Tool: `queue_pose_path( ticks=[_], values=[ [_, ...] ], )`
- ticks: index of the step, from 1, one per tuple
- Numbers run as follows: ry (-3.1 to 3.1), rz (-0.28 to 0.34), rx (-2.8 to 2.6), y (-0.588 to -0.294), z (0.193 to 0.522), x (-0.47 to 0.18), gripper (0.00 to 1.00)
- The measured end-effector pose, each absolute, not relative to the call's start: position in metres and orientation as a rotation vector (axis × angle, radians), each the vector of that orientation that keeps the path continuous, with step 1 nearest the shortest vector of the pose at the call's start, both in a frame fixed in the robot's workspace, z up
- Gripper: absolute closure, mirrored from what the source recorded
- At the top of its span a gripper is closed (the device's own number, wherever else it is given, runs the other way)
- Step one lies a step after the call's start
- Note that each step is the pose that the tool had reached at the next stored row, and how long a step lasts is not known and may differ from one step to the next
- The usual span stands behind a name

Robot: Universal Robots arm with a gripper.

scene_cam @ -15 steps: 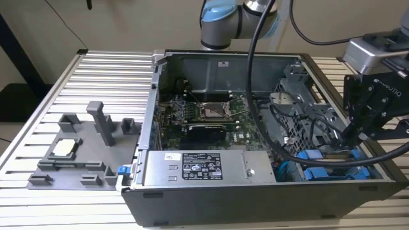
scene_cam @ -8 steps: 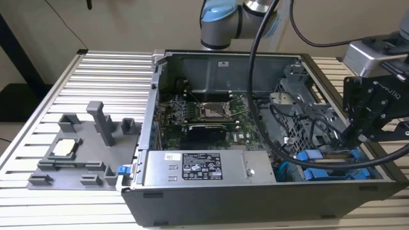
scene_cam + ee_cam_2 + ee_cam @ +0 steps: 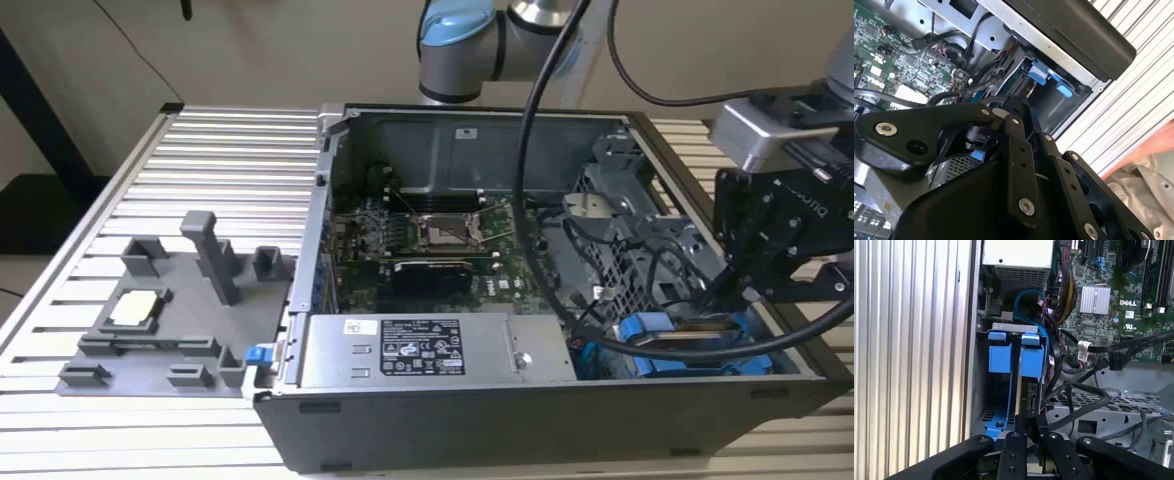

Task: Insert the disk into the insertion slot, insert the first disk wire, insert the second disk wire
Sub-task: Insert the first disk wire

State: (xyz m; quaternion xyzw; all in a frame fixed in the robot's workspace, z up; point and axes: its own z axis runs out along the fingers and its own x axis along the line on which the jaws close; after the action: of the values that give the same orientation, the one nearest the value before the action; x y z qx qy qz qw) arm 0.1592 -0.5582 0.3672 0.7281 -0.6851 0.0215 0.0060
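Looking at where things stand, the disk in its blue frame sits upright inside the insertion slot, straight ahead of the gripper, so I'd call step 1 done. Its 2 blue tabs are at the far end from the hand. The fingertips are pinched close together right at the disk's near edge. That's the edge facing the hand, and I'm guessing it's where the plugs go. I can't make out what, if anything, is clamped between them.

A bunch of black wires loops just beside the hand, on the side toward the green circuit board. They're probably left slack so they can reach the disk. In the exterior view the hand points almost straight down.
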Motion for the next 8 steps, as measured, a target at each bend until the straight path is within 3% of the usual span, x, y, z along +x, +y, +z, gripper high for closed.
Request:
queue_pose_path(
  ticks=[8],
  values=[
    [-2.192,0.021,2.276,-0.5605,0.3589,0.1606,0.81]
  ],
)
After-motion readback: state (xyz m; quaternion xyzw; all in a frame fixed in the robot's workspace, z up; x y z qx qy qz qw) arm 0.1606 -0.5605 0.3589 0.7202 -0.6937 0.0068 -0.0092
